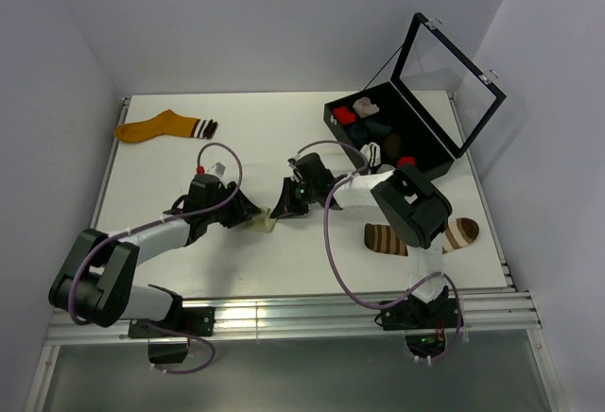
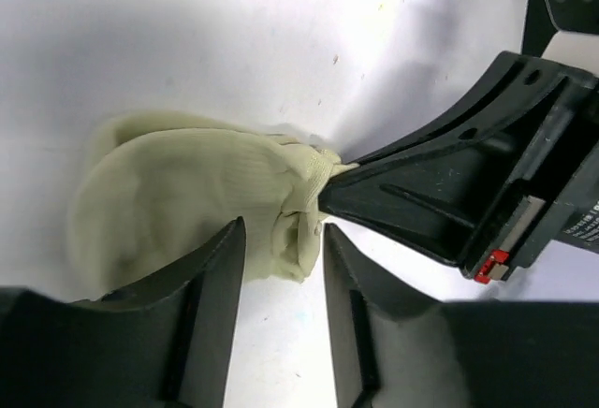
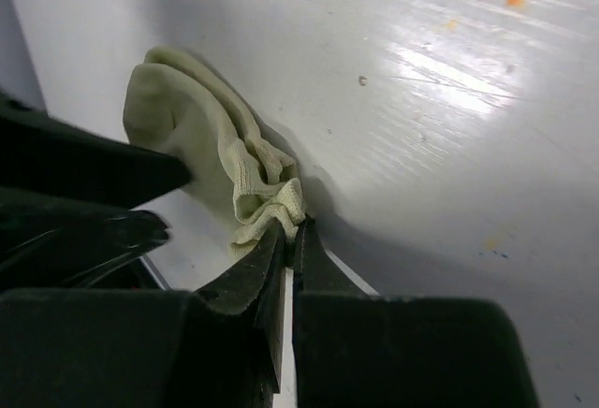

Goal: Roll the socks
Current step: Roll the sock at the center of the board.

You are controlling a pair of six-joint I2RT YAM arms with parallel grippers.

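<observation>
A short cream sock (image 1: 265,222) lies bunched on the white table between the two grippers. My right gripper (image 3: 295,227) is shut on the sock's gathered cuff (image 3: 267,204), pinching it at the very fingertips. In the left wrist view the same gripper (image 2: 329,186) comes in from the right, holding the cuff. My left gripper (image 2: 283,230) is open, its jaws standing either side of the cuff's lower fold without pressing it. The sock's body (image 2: 178,202) spreads out to the left. From above, the left gripper (image 1: 253,214) and right gripper (image 1: 280,210) nearly meet.
An orange sock with a dark striped cuff (image 1: 156,128) lies at the back left. A brown striped sock (image 1: 460,233) lies under the right arm at the right. An open black case (image 1: 430,147) with several rolled socks stands at the back right, lid (image 1: 444,72) raised.
</observation>
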